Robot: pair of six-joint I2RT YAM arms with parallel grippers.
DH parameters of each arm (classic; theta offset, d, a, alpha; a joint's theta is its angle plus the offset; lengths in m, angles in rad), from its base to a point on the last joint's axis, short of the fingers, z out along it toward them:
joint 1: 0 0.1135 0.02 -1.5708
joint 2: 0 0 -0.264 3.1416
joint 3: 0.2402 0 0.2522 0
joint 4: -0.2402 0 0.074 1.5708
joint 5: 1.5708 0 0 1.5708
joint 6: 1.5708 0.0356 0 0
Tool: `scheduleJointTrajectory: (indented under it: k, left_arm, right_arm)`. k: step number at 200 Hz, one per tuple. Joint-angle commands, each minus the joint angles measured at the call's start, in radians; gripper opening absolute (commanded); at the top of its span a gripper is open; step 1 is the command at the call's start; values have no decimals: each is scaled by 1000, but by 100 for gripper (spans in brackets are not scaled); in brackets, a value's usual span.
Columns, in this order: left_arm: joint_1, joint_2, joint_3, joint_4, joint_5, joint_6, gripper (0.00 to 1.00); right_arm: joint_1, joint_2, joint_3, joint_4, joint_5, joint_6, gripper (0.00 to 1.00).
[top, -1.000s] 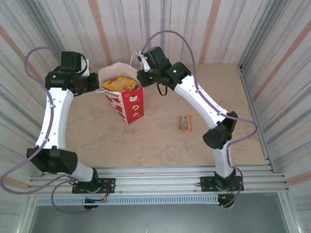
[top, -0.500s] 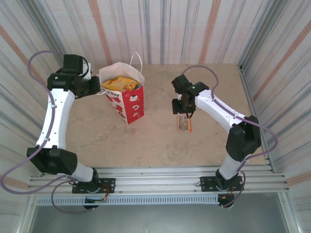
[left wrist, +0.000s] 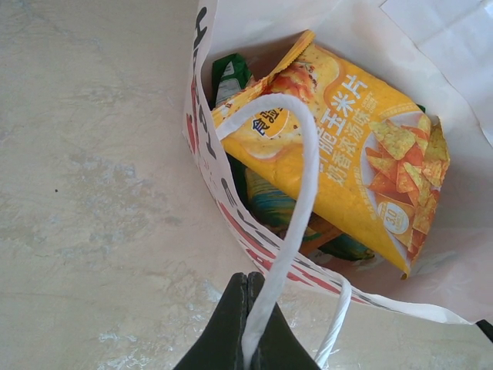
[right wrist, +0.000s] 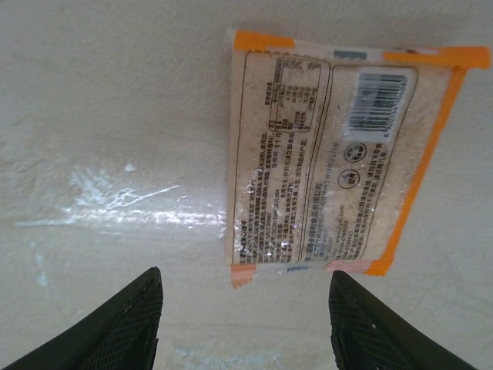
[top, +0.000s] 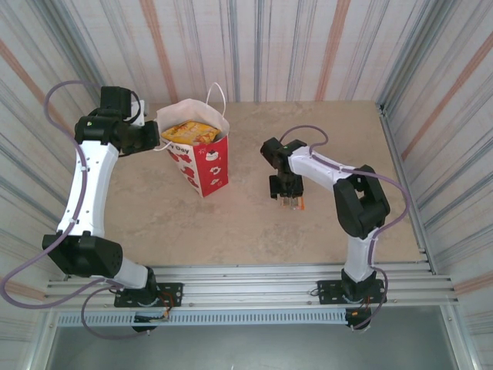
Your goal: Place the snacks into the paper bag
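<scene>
My left end effector [left wrist: 248, 327] pinches the handle [left wrist: 302, 185] of the paper bag [top: 208, 166]; my right end effector [right wrist: 243, 308] hangs spread above a snack bar [right wrist: 331, 162].

left arm [top: 86, 181], right arm [top: 322, 165]: white links, black joints | cables [top: 55, 86]: lilac | jaws: black
</scene>
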Motion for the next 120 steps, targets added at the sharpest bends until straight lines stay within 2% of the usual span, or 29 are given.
scheduleJointTrajectory:
  k: [1, 79, 120]
  left_arm:
    - [7, -20, -16, -21, 15, 22, 0]
    - [7, -23, -17, -21, 43, 34, 0]
    - [7, -29, -19, -24, 40, 41, 0]
  right_arm:
    - [5, 40, 28, -22, 20, 38, 58]
    - [15, 152, 43, -5, 56, 34, 46]
    - [4, 158, 7, 25, 28, 21, 27]
